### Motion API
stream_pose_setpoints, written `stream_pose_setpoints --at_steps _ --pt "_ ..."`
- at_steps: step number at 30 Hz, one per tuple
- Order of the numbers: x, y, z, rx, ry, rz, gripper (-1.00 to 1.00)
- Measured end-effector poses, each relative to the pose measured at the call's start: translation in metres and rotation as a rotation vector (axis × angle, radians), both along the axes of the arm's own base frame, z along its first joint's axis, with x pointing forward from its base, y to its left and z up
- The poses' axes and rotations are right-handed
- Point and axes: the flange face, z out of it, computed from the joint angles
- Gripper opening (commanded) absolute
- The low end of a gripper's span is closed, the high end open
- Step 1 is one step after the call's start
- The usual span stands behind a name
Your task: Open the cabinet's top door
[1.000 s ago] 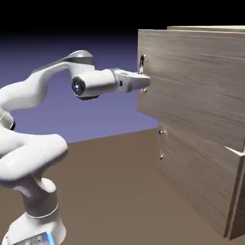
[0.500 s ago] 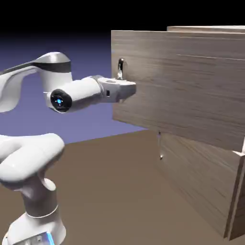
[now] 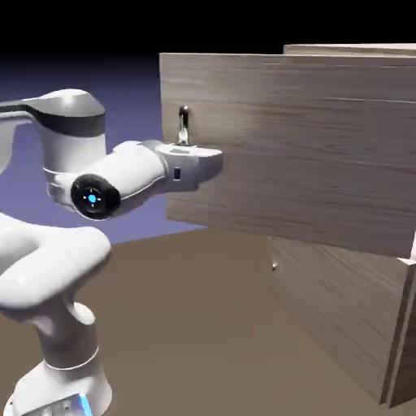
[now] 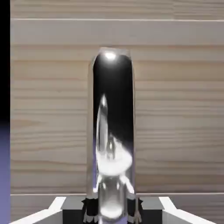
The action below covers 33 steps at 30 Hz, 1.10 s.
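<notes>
Metallic handle [image 4: 112, 109] pinched between the fingertips of your gripper [image 4: 112, 212], keep the grip square and draw the top door [image 3: 301, 146], which stands swung out beside the arm, smoothly along its hinge arc

One upper rectangular grey-brown wood-grain door [image 3: 301, 154], swung open behind the white two-finger gripper [image 3: 198, 169]; one shiny vertical metal bar handle [image 3: 184, 123] (partly hidden), rising just above the gripper.

Pincer [image 4: 112, 210] passage: blocked by handle [image 4: 112, 131] | beneath top door [image 3: 292, 150]: room
</notes>
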Motion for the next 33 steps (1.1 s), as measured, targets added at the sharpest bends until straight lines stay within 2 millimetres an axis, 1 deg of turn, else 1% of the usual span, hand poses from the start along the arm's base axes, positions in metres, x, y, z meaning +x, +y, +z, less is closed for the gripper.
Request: stream_pose_setpoints --at_steps 6,12,17,23,28,33 --pt "-0.019 -0.053 0.0 0.0 0.0 0.123 -1.0" --pt "-0.032 -0.112 0.0 0.0 0.0 0.255 -1.0" --pt "-0.037 -0.163 0.0 0.0 0.0 0.365 -1.0" --pt "-0.037 -0.216 0.0 0.0 0.0 0.482 -1.0" --pt "-0.033 -0.25 0.0 0.0 0.0 0.555 -1.0" --pt "-0.03 -0.268 0.0 0.0 0.0 0.595 -1.0"
